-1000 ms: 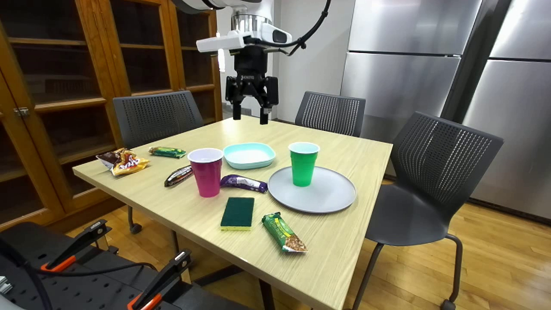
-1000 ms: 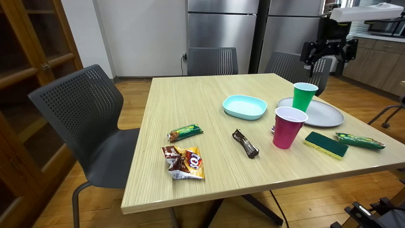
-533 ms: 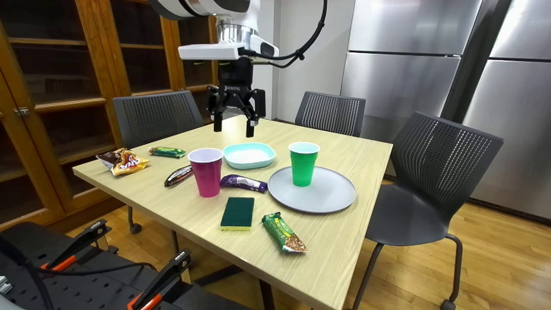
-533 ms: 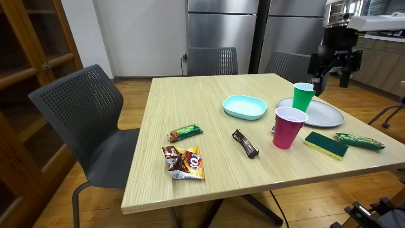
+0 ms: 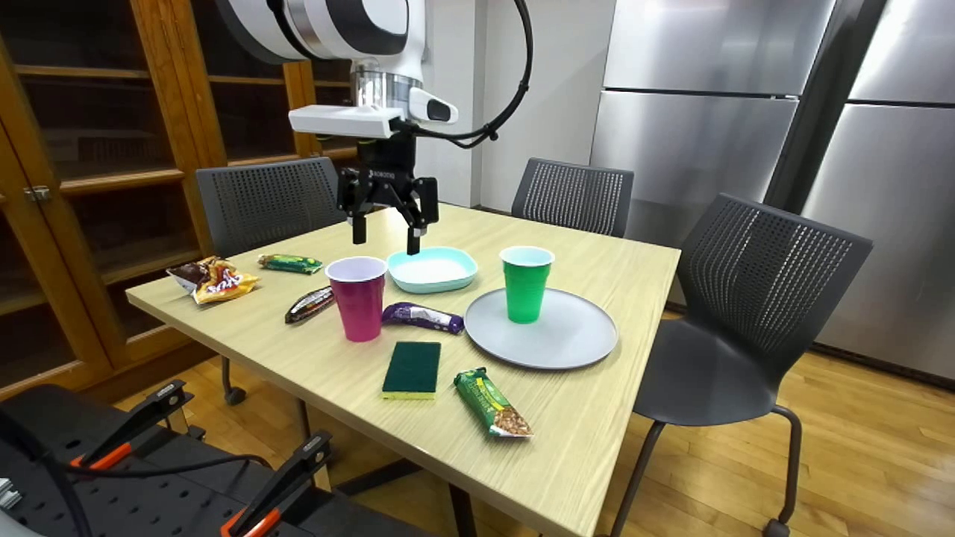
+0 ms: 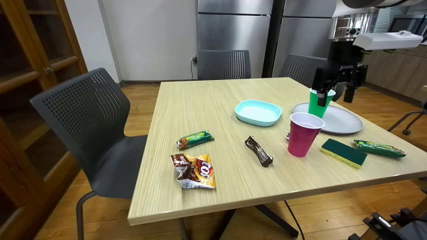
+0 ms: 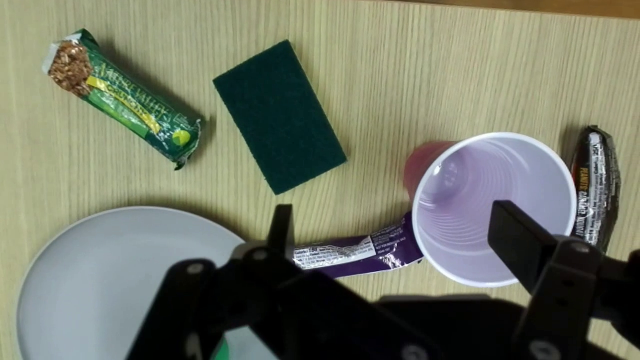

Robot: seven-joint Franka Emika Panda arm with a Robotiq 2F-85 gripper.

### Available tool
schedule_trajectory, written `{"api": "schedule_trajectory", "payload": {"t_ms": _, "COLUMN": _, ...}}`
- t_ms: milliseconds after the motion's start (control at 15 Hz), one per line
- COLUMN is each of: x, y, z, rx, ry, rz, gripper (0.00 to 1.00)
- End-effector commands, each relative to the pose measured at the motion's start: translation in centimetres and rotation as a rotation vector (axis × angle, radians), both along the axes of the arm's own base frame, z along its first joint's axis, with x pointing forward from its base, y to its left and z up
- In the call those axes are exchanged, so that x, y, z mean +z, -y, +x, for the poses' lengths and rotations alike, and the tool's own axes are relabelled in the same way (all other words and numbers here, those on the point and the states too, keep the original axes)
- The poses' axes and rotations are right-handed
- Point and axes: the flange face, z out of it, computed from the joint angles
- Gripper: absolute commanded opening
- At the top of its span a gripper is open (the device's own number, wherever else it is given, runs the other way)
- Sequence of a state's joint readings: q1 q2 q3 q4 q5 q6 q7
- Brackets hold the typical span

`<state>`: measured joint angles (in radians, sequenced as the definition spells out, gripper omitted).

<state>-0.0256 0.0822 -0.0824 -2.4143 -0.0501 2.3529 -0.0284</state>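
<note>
Your fingers (image 7: 517, 242) stand wide apart above the tabletop (image 5: 582, 418), one of them hiding part of the magenta cup (image 5: 358, 306) in the wrist view. That cup stands upright, the purple-wrapped bar (image 7: 360, 252) just beside it; nearby you have the dark green sponge (image 7: 280, 117) and a gray plate (image 5: 574, 335) bearing the green cup (image 5: 526, 287)

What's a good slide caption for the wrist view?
Open, empty tool above the table, with magenta cup, purple-wrapped bar, green sponge, granola bar and gray plate in view.
</note>
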Motion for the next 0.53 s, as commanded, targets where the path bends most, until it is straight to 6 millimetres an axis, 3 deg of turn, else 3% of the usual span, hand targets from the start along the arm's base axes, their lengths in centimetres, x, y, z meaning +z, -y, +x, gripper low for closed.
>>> {"api": "schedule_trajectory", "payload": {"t_ms": 0, "x": -1.1, "y": -1.1, "z": 0.2, "rx": 0.025, "ry": 0.014, "rz": 0.009, "gripper": 1.00}}
{"api": "schedule_trajectory", "payload": {"t_ms": 467, "x": -3.9, "y": -1.9, "z": 0.4, "rx": 0.039, "ry": -0.002, "rz": -0.010, "gripper": 1.00}}
